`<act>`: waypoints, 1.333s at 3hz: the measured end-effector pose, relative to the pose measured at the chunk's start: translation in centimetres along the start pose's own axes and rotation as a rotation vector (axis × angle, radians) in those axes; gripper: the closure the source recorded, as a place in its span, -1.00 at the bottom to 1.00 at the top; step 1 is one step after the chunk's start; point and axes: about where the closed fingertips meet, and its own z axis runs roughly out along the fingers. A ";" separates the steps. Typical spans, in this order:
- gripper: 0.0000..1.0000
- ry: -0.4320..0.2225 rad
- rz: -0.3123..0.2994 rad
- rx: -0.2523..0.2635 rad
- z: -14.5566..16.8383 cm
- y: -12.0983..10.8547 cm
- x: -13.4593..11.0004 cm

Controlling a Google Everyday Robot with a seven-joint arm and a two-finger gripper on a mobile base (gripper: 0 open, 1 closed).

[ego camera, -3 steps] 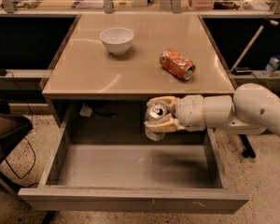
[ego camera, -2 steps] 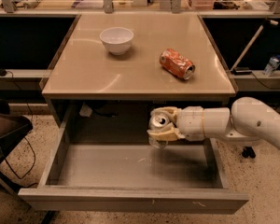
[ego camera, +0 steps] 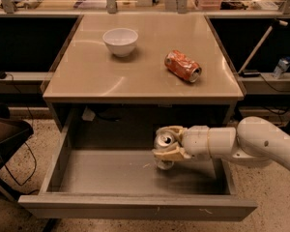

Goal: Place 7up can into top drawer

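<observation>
Lowering step in hand, judging by the pincer [ego camera: 167,152] pinching the 7up can [ego camera: 163,140] upright inside the top drawer [ego camera: 111,174], floor close beneath; next, likely setting down gently, then spreading to release.

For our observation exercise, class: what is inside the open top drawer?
The top drawer holds the 7up can, upright, gripped by the end effector over the drawer floor. Its fingers cover the can's side; the floor beneath is visible.

The hand [ego camera: 167,149] grips the 7up can [ego camera: 163,140] inside the open top drawer [ego camera: 135,206].
</observation>
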 end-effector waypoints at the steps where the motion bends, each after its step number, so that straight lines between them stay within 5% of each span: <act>1: 1.00 0.000 0.001 -0.001 0.0 0.1 0.0; 4: -0.31 0.000 0.001 -0.001 0.0 0.1 0.0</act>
